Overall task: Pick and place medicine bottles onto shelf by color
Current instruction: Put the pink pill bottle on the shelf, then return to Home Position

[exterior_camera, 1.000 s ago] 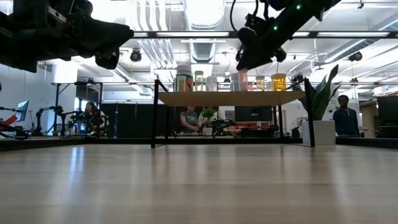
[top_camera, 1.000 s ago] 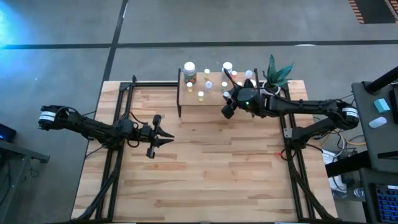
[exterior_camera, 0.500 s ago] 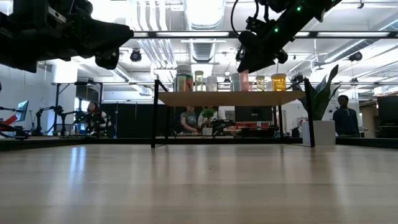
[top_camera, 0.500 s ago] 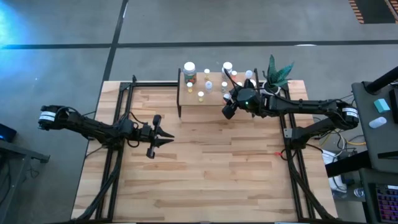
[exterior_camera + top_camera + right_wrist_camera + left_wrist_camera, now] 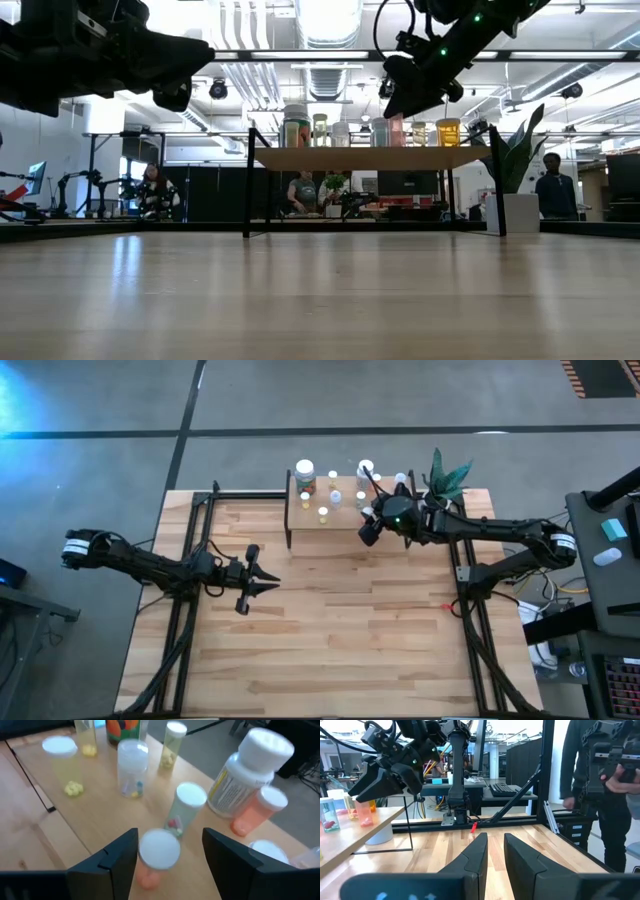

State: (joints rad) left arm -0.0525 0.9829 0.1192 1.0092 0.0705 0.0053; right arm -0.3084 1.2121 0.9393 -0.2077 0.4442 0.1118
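Note:
The shelf (image 5: 340, 522) stands at the table's far edge and carries several medicine bottles: a big white-capped one (image 5: 305, 470), yellow vials (image 5: 322, 513) and clear and orange ones. My right gripper (image 5: 368, 532) hovers open over the shelf's right part. In the right wrist view its fingers (image 5: 120, 857) stand on either side of a white-capped orange bottle (image 5: 159, 851) that stands upright on the board, with a gap on each side. A clear vial (image 5: 186, 802) stands just behind it. My left gripper (image 5: 268, 582) waits open above the table's left half.
A potted plant (image 5: 445, 475) stands right of the shelf, close to my right arm. A large white bottle (image 5: 240, 775) and another orange bottle (image 5: 260, 810) stand beside the fingers. Black frame rails (image 5: 195, 550) run along both table sides. People stand in the room behind (image 5: 548, 185).
My right gripper has barely moved and is still over the shelf's near part. The bottles on the shelf and my left arm have kept still.

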